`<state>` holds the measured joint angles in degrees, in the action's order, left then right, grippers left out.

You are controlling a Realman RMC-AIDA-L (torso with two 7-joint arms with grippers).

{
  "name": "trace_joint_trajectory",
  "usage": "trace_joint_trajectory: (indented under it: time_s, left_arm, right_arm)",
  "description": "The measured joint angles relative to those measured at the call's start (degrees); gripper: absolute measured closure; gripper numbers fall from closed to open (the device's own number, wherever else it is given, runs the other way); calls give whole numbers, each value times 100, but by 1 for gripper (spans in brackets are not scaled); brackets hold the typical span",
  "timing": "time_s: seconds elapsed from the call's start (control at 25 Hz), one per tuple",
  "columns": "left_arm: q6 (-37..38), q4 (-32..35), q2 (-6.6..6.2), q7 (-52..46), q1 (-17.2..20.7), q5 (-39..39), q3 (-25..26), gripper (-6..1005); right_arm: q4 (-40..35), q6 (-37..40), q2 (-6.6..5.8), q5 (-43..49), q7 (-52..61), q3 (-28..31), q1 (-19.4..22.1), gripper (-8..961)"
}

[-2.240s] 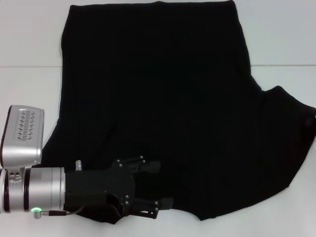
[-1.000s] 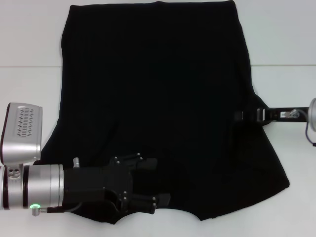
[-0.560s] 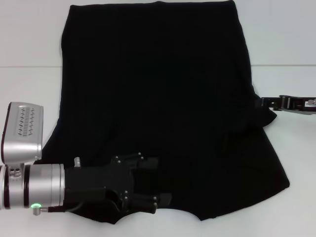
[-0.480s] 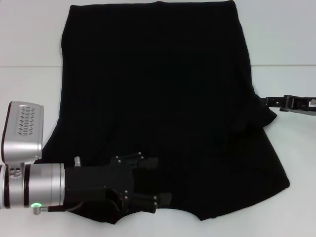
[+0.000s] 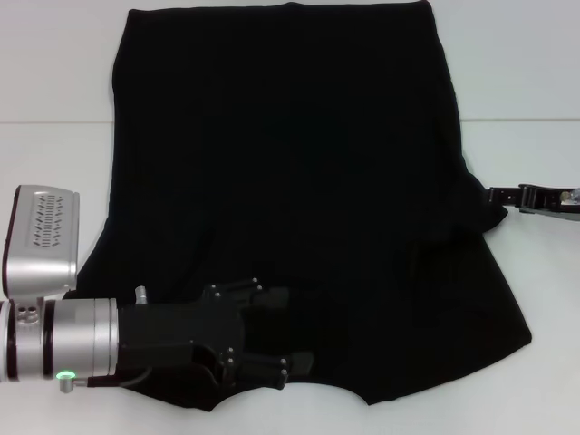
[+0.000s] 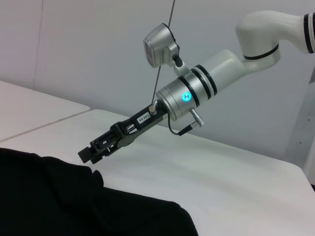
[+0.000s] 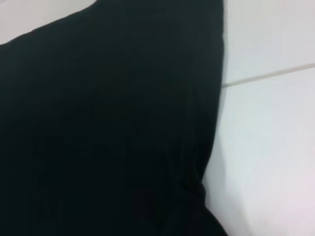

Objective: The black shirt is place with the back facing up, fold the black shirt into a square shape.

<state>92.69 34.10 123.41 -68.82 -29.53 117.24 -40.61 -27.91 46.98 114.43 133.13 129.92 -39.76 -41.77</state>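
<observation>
Nearest the camera, the left gripper [image 5: 283,337] is seen low over the near neckline area of the black shirt [image 5: 290,163], its fingers [image 5: 297,364] spread apart, with dark cloth lying between them; whether any fabric is actually pinched cannot be told, black on black. The silver wrist segment [image 5: 63,349] is laid out along the near left edge, just off the cloth. The black shirt is spread flat across the white table [image 5: 517,63], plain side up, and the right sleeve is tucked in so that only a small bump of cloth sticks out at the right edge. Just beside that bump the right gripper [image 5: 497,194] is held, slightly clear of the fabric; in the left wrist view the same right gripper [image 6: 91,152] is seen poised above the cloth's edge [image 6: 93,174], and its fingers appear pressed together with nothing held. Farther off, the shirt's far edge is laid straight across the table, beyond a seam line [image 5: 517,120] in the tabletop.
</observation>
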Motion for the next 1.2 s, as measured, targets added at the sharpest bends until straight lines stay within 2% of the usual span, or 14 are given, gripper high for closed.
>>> trace_joint_trajectory:
  time_s: [0.72, 0.92, 1.04, 1.2]
  left_arm:
    - [-24, 28, -11, 0, -41, 0, 0, 50]
    - [-31, 27, -16, 0, -34, 0, 0, 50]
    - [-78, 17, -18, 0, -35, 0, 0, 50]
    - [-93, 1, -19, 0, -37, 0, 0, 51]
  right_arm:
    - [392, -631, 175, -18, -153, -96, -207, 252]
    - [285, -592, 214, -28, -171, -91, -193, 468]
    - [284, -589, 213, -37, -222, -70, -204, 700]
    - [279, -568, 213, -40, -224, -71, -233, 856]
